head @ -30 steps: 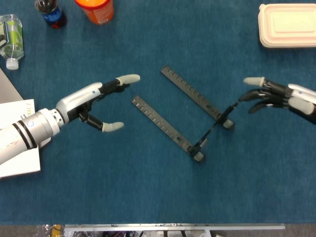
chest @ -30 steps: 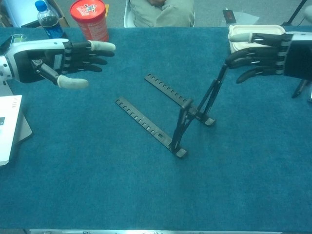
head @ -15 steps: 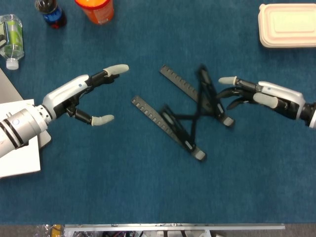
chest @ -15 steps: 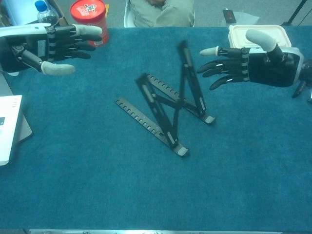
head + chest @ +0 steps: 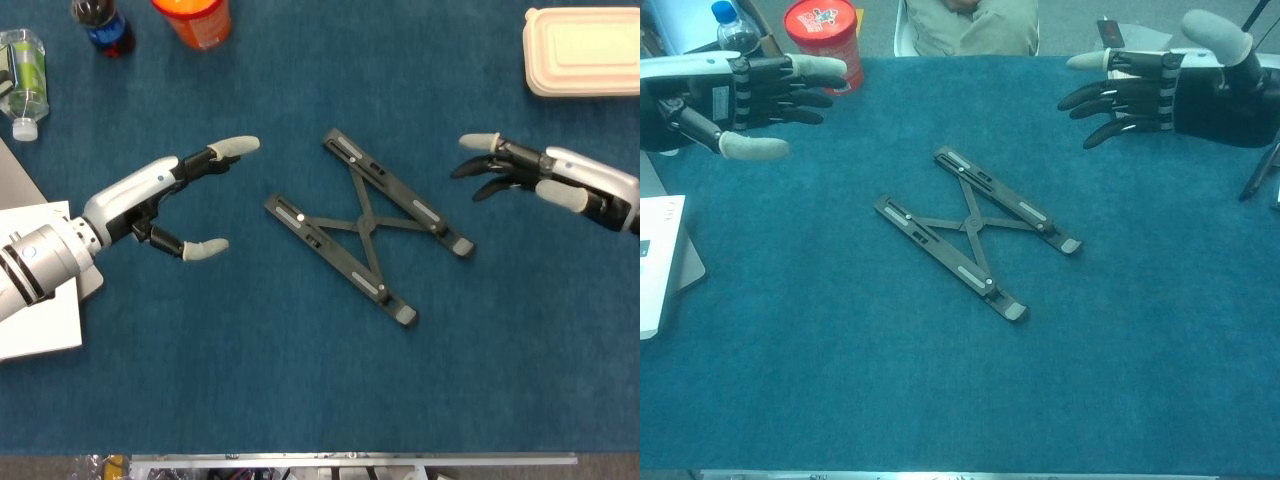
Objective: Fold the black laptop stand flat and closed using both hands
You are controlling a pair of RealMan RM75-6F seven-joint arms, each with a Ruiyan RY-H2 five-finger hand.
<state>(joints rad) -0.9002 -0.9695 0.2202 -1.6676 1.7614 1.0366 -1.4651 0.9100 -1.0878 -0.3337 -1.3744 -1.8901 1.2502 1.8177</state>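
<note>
Looking down from the head view, we see the black laptop stand (image 5: 365, 226) lying flat on the blue surface (image 5: 300, 380) near its centre, its upper frame down on the two base rails and the braces crossing in an X between them. We judge the flattening done; what seems left is drawing the two rails together, since they lie apart and parallel, running from 10 o'clock to 4 o'clock. Our left hand (image 5: 165, 205) hangs at 9 o'clock of the stand, fingers spread, holding nothing. Our right hand (image 5: 525, 177) sits at 3 o'clock, also spread and empty, clear of the stand.

From the chest view, the stand (image 5: 975, 228) shows pale rubber-like feet at the near rail ends and small light marks along the rails. The left hand (image 5: 735, 95) floats at 10 o'clock and the right hand (image 5: 1160, 90) at 2 o'clock, both apart from it with fingers extended.
</note>
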